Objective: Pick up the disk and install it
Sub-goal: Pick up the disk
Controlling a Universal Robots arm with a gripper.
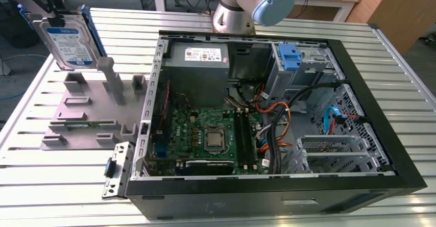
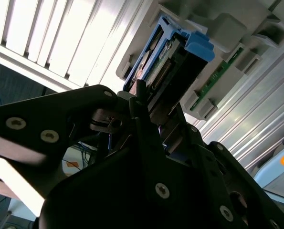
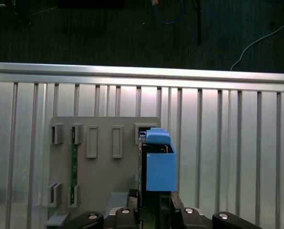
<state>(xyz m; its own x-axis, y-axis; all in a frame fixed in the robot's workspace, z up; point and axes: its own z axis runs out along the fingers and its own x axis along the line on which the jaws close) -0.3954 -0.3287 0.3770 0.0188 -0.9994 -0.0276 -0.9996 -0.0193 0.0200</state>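
One disk (image 1: 68, 42) hangs clamped above slatted metal table (image 1: 54, 183).

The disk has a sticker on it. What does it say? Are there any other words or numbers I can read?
On the disk, gripped by the end effector: a white-and-blue label, print too small to read.
On the power supply: a white sticker, print too small to read.
On the circuit board: markings too small to read.
Nothing else carries readable text.
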